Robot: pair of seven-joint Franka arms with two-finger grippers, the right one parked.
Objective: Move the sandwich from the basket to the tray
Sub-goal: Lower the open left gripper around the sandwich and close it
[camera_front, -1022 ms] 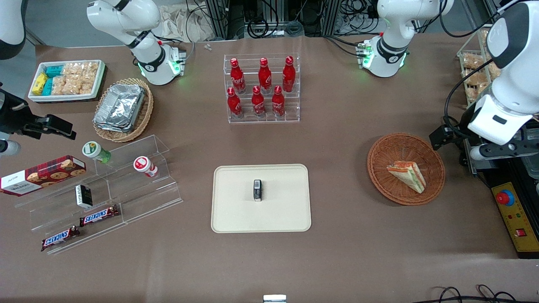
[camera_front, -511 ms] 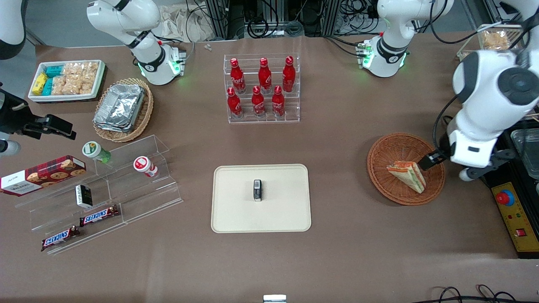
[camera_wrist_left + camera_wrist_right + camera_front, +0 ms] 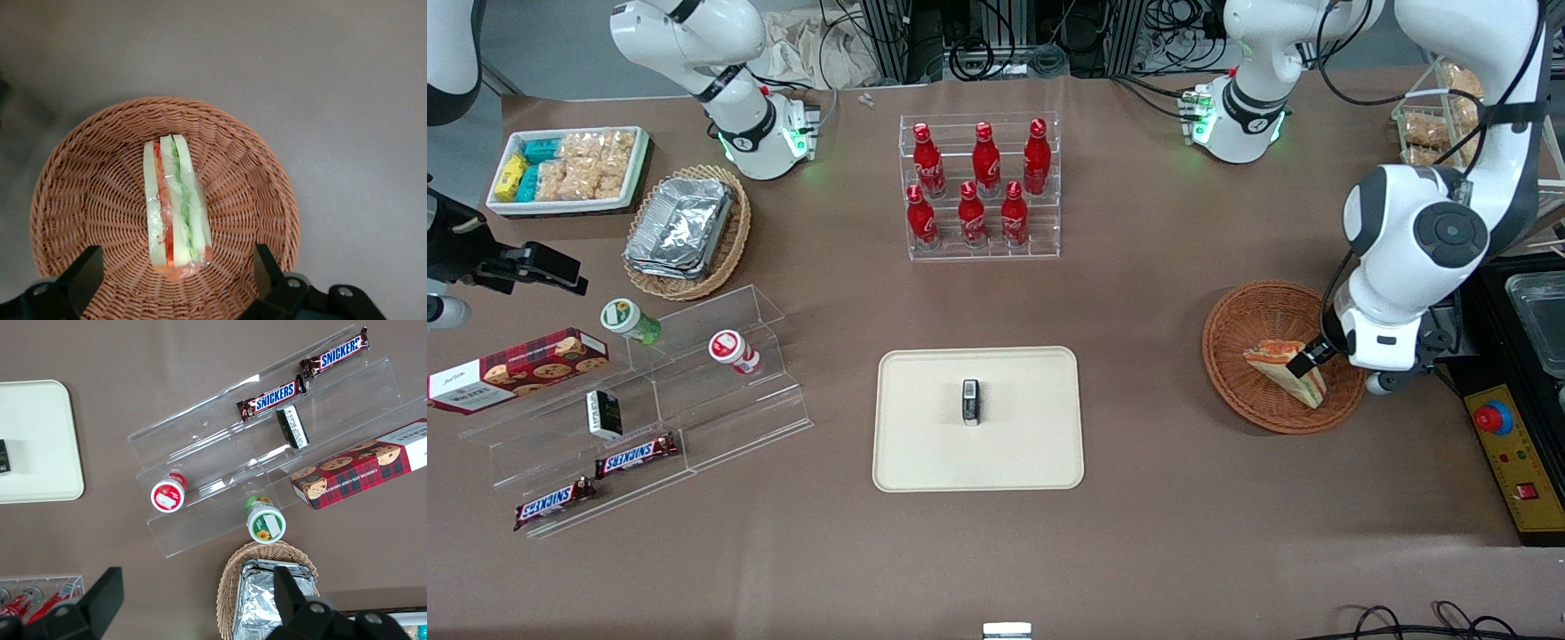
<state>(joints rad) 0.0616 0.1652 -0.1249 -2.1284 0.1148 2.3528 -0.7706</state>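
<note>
I see the gripper (image 3: 177, 280) above the basket (image 3: 80, 193), fingers (image 3: 83, 273) spread wide (touching nothing) either side of the sandwich (image 3: 175, 203).

Sandwich (image 3: 1288, 372) lies in basket (image 3: 1254, 320), toward working arm's end of table. Gripper (image 3: 175, 280) hangs above sandwich, fingers (image 3: 83, 277) spread either side, not touching. Tray (image 3: 925, 444) mid-table, well apart from basket, small box (image 3: 970, 402) on it.
</note>
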